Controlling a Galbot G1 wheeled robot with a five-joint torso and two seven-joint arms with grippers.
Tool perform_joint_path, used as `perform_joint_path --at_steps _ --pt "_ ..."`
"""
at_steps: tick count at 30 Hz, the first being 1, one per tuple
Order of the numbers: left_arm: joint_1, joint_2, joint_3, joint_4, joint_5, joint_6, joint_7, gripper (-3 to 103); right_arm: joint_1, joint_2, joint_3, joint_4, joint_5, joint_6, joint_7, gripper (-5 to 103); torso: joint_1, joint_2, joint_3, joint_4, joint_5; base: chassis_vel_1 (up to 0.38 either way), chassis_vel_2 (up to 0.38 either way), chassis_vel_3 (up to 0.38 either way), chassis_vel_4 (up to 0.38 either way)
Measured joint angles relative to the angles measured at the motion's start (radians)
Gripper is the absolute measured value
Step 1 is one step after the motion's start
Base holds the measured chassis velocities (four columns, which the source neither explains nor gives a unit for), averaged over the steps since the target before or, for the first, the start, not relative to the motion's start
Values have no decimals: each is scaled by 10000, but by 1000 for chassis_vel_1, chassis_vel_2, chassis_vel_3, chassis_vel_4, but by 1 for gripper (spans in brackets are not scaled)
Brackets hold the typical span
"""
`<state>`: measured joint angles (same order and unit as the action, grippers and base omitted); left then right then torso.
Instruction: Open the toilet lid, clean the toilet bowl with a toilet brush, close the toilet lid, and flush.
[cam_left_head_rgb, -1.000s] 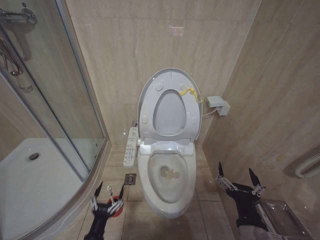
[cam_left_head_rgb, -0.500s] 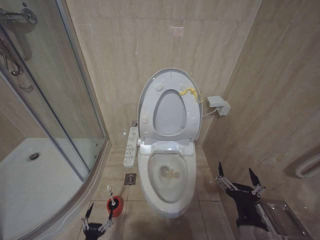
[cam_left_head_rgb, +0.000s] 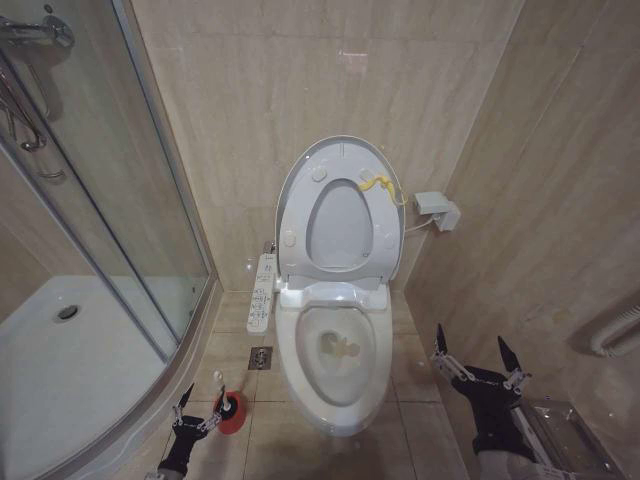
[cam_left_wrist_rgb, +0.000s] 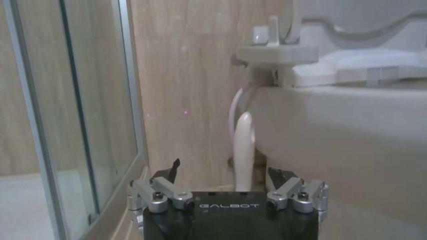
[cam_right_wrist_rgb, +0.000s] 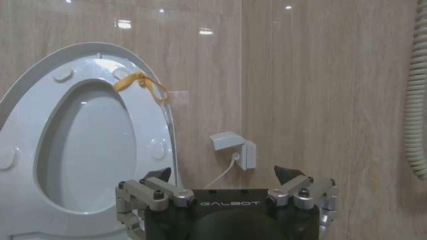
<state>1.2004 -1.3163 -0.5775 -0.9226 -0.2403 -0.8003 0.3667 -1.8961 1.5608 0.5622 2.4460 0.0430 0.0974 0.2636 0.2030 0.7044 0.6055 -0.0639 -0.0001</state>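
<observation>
The toilet lid (cam_left_head_rgb: 338, 160) stands raised against the wall, a yellow tag (cam_left_head_rgb: 378, 185) on it, with the ring seat up against it. Below it the toilet bowl (cam_left_head_rgb: 335, 400) is uncovered, with water inside. The toilet brush (cam_left_head_rgb: 220, 384) stands by its thin white handle in a red holder (cam_left_head_rgb: 231, 415) on the floor to the bowl's left. My left gripper (cam_left_head_rgb: 208, 408) is open just short of the handle. In the left wrist view the handle (cam_left_wrist_rgb: 243, 150) rises between the spread fingertips of that gripper (cam_left_wrist_rgb: 227, 171). My right gripper (cam_left_head_rgb: 472, 345) hangs open right of the bowl, facing the lid (cam_right_wrist_rgb: 40, 115).
A curved glass shower screen (cam_left_head_rgb: 100, 200) and its tray (cam_left_head_rgb: 60, 360) close off the left. A control panel (cam_left_head_rgb: 262, 292) runs along the bowl's left side, with a floor drain (cam_left_head_rgb: 260, 357) below it. A wall socket box (cam_left_head_rgb: 437, 210) and a ribbed hose (cam_left_head_rgb: 615, 330) are on the right wall.
My left gripper drew back from over the red holder, dropped low, then came forward again toward the brush handle. The right gripper has stayed still.
</observation>
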Motion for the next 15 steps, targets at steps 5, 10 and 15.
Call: perform_joint_path --at_steps 5,10,15 --pt "-714 71 69 542 -65 -108 300 90 0 0 0 0 0 0 0 100 0 0 0 -3 1 0 0 0 0" --pt "-1209 119 278 777 -157 -107 562 92 0 1 0 0 0 0 0 100 0 0 0 -2 1 0 0 0 0" --pt "-1674 131 404 1223 -194 -103 754 92 0 0 0 0 0 0 0 100 0 0 0 -3 1 0 0 0 0"
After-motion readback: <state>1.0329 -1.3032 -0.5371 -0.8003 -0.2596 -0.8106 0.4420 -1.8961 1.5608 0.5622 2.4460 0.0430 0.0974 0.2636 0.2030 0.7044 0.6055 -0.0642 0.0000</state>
